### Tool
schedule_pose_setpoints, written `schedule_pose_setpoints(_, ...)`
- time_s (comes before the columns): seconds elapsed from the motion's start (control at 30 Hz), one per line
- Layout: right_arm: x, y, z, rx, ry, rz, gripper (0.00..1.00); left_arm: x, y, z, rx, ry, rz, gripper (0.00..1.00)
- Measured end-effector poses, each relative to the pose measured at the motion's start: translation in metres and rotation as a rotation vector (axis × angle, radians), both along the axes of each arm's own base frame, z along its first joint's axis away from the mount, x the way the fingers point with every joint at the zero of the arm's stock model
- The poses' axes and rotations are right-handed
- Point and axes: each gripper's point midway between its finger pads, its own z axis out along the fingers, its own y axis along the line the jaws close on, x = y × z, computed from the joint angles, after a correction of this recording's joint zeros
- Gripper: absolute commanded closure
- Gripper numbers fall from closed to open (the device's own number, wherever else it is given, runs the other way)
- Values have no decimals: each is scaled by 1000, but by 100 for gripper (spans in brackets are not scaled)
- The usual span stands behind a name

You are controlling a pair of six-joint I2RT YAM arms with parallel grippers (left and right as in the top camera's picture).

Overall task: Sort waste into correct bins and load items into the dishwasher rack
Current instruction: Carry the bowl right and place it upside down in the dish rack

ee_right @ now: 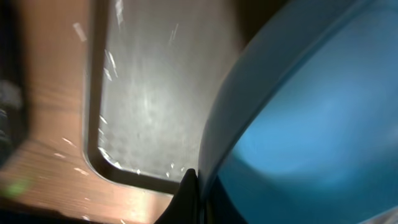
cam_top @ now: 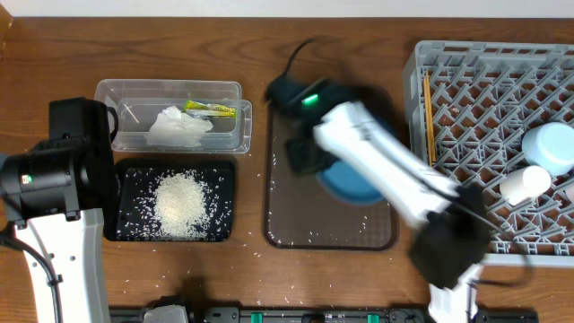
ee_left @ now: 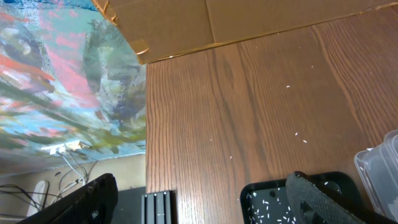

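Note:
My right gripper (ee_right: 194,198) is shut on the rim of the large blue bowl (ee_right: 311,124). In the overhead view it (cam_top: 305,154) holds the bowl (cam_top: 352,186) over the brown tray, and the arm is blurred. My left gripper (ee_left: 205,202) is open and empty to the left of the black tray (ee_left: 264,196). The black tray (cam_top: 126,175) holds a heap of white rice (cam_top: 182,205). The clear tub (cam_top: 229,135) holds the crumpled tissue (cam_top: 178,127) and the yellow-green wrapper (cam_top: 212,109). The grey rack (cam_top: 475,90) holds the light-blue bowl (cam_top: 551,148), the white cup (cam_top: 525,184) and the chopsticks (cam_top: 428,117).
The brown serving tray (cam_top: 296,229) lies between the bins and the rack, with a few rice grains on it. Loose grains are scattered on the table around the trays (cam_top: 260,256). A cardboard edge (ee_left: 186,25) shows at the back left.

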Motion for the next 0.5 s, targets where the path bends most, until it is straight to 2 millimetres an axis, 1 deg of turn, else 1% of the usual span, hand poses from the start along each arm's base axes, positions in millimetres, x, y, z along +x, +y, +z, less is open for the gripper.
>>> schedule_pose_setpoints(0.03,10,-9,16,36,-44,-21,99,0,0,0,0,0,0,11)
schedule_pose_setpoints(0.07,24,-22,36,76,-104,-48,99,0,0,0,0,0,0,11)
schedule_pose_setpoints(0.1,31,-31,49,99,-140,-65,99,0,0,0,0,0,0,11)
schedule_pose_setpoints(0.17,51,-65,81,151,-239,-119,99,0,0,0,0,0,0,11)
schedule_pose_setpoints(0.2,57,-79,93,171,-275,-137,99,0,0,0,0,0,0,11)
schedule_pose_setpoints(0.23,65,-97,106,195,-318,-155,99,0,0,0,0,0,0,11)
schedule_pose_setpoints(0.3,77,-126,124,236,-381,-170,99,0,0,0,0,0,0,11)
schedule_pose_setpoints(0.37,86,-150,135,273,-425,-171,99,0,0,0,0,0,0,11)
schedule_pose_setpoints(0.47,100,-186,143,339,-472,-164,99,0,0,0,0,0,0,11)
schedule_pose_setpoints(0.5,103,-194,144,360,-483,-156,99,0,0,0,0,0,0,11)
